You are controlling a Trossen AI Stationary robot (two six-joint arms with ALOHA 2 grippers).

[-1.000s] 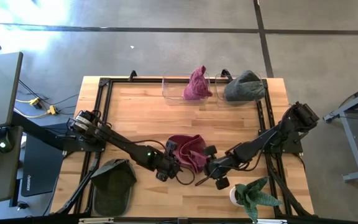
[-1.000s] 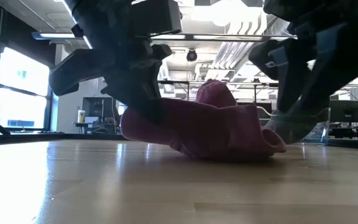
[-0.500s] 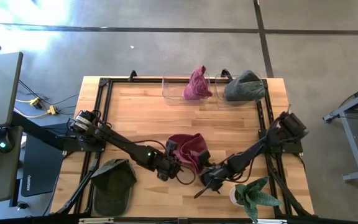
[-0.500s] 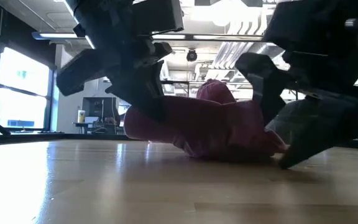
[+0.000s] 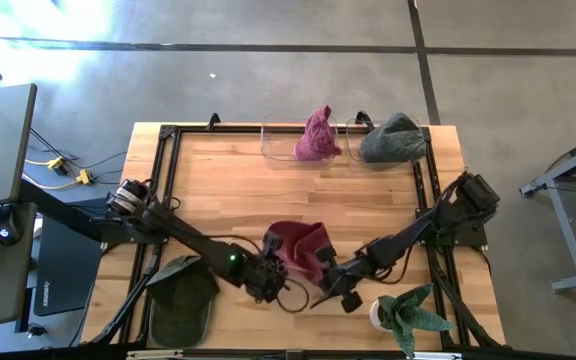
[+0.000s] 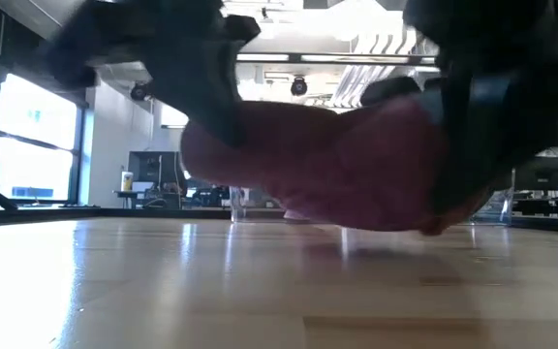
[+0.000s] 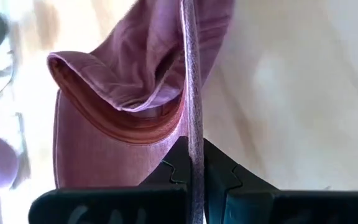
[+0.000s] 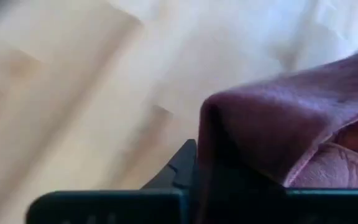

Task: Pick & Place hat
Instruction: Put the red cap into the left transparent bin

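1. At the near edge of the counter (image 5: 218, 180) a green cap (image 5: 181, 300) lies at the left and a small plant (image 5: 408, 312) stands at the right.
2. Just beyond them, the left tool (image 5: 271, 262) is clamped on one edge of the maroon hat (image 5: 298, 245); the left wrist view shows the fabric pinched between its two fingers (image 7: 173, 171).
3. The right tool (image 5: 330, 277) is clamped on the other side of the same hat, with fabric folded over its fingers in the right wrist view.
4. In the low view the hat hangs between both tools, a little above the counter.
5. At the far edge two clear bins (image 5: 278, 145) stand side by side; one holds a pink hat (image 5: 317, 135), the other a grey-green hat (image 5: 393, 138).
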